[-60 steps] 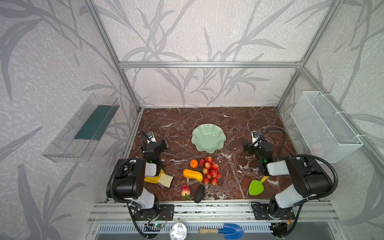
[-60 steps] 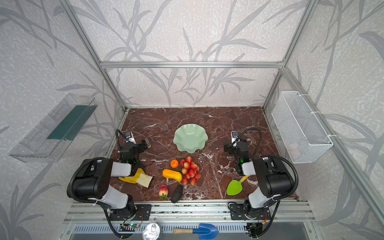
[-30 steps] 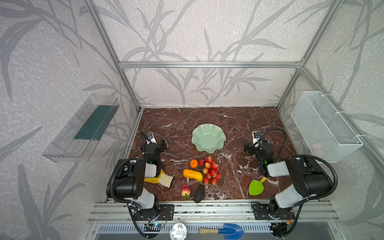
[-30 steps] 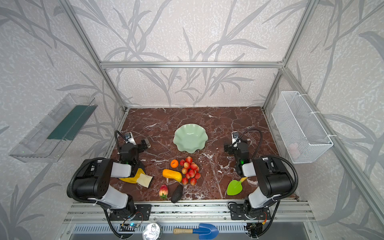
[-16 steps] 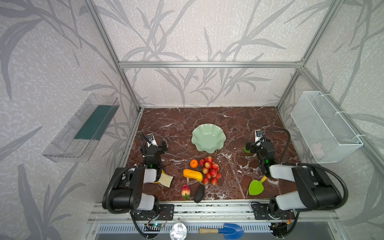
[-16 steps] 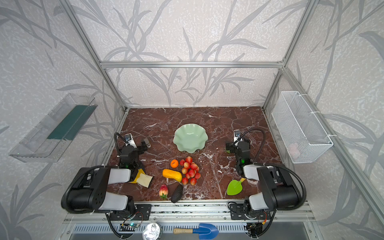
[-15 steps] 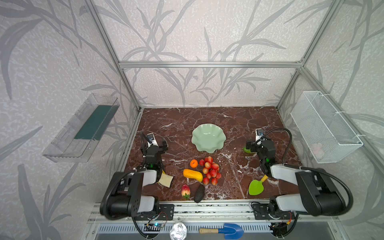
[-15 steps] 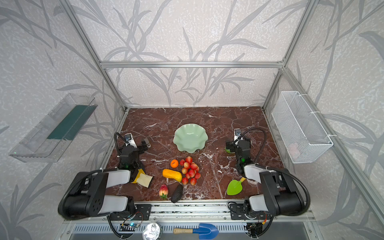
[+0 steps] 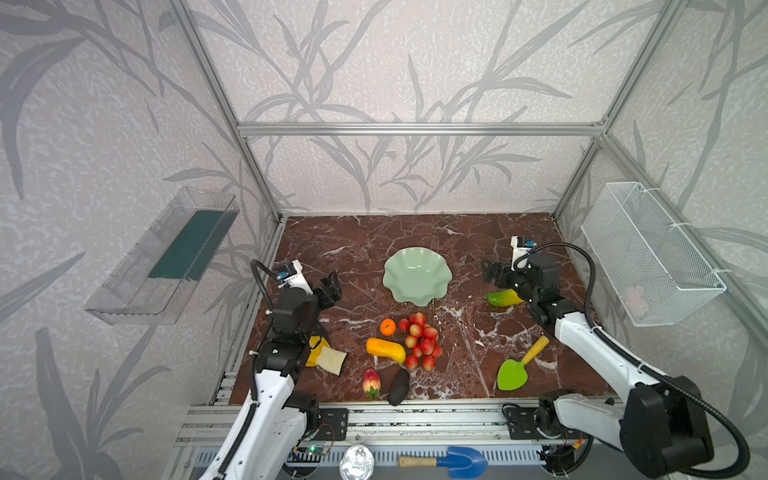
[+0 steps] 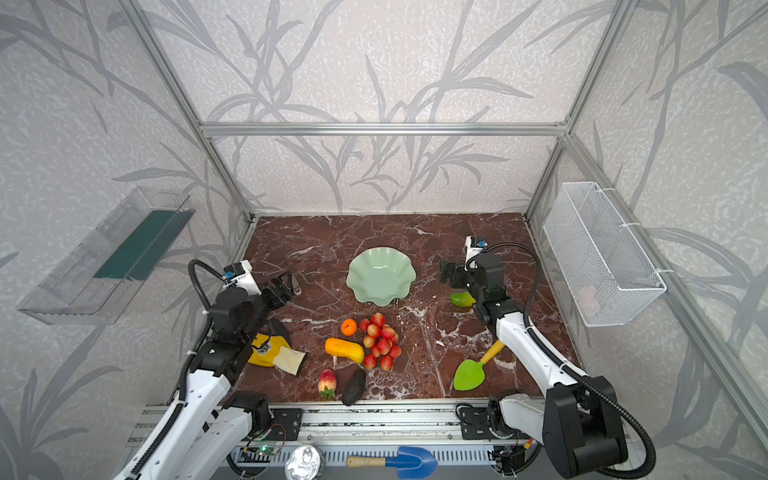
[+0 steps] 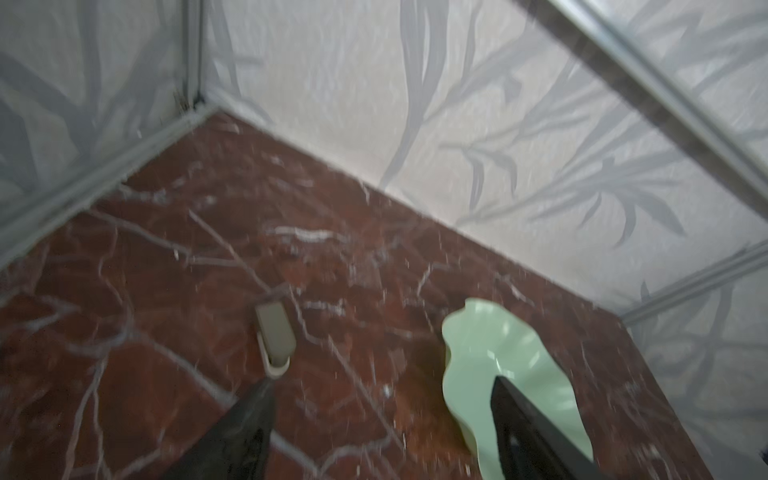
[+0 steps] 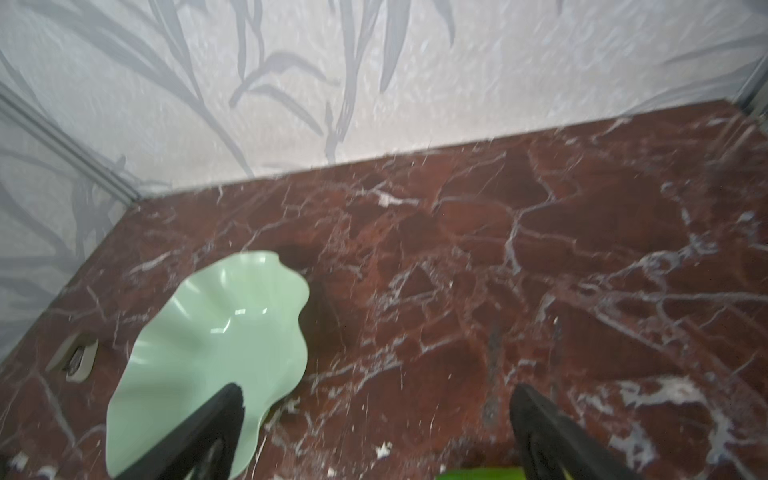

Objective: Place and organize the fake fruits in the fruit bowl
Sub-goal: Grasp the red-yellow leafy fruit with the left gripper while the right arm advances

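Note:
The pale green fruit bowl (image 9: 417, 274) (image 10: 381, 274) stands mid-table with nothing in it. In front of it lie an orange (image 9: 387, 326), a yellow-orange oblong fruit (image 9: 385, 350), a cluster of red berries (image 9: 422, 340), a strawberry (image 9: 371, 381) and a dark avocado (image 9: 399, 386). A green-yellow fruit (image 9: 504, 298) (image 12: 478, 473) lies right of the bowl, just under my right gripper (image 9: 494, 274) (image 12: 376, 388). That gripper is open and holds nothing. My left gripper (image 9: 330, 287) (image 11: 382, 382) hovers left of the bowl, open and holding nothing.
A yellow and cream glove (image 9: 326, 357) lies beside the left arm and a green scoop (image 9: 513, 374) at the front right. A small grey object (image 11: 274, 336) rests left of the bowl. The walls carry a wire basket (image 9: 652, 253) and a clear tray (image 9: 162, 257).
Both arms have unfolded, carrying their grippers up and a little toward the back. The green-yellow fruit now shows under the right gripper. The fruits in front have not moved.

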Controlling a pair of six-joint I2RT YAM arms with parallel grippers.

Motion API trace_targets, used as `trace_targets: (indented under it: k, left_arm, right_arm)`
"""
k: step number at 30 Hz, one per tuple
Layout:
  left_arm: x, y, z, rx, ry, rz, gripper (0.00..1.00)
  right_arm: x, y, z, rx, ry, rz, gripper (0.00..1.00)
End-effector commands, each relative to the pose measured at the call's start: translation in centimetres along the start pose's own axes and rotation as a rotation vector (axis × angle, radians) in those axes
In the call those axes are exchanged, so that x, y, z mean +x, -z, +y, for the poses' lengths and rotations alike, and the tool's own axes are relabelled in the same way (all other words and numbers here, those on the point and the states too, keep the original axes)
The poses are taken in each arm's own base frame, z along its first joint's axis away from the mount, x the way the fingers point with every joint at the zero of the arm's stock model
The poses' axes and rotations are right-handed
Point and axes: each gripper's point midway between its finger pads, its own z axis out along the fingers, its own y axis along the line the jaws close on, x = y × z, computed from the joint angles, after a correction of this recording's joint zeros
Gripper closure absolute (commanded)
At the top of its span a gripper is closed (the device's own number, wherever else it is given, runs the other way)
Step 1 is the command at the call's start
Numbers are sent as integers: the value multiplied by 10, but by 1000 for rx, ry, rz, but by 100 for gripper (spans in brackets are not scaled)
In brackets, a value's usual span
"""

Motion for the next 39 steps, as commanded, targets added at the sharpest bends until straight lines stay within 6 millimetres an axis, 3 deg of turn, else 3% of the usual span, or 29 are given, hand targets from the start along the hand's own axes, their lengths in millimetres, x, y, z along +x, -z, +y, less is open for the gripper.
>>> trace_targets:
  k: [1,7,17,22,30,35,39]
  left_arm:
    - [84,44,13,-89,58,463,22]
    - [120,74,-13,-60,22,581,22]
    - [206,87,-22,-56,-75,760,20]
    - [246,91,-12,-81,-100,851,19]
    - [274,86,-5,-55,-62,887,22]
    - [279,83,-5,-44,-62,883,40]
    - [269,81,-17,8,-63,846,52]
  right_arm:
    - [20,10,12,13,43,109,0]
    - [35,1,22,-3,71,182,0]
    - [52,0,26,-15,84,221,0]
    - [57,4,26,-20,77,225,0]
    - [60,7,28,-34,59,225,0]
    - [57,7,29,-39,49,213,0]
    - [57,7,31,-51,37,210,0]
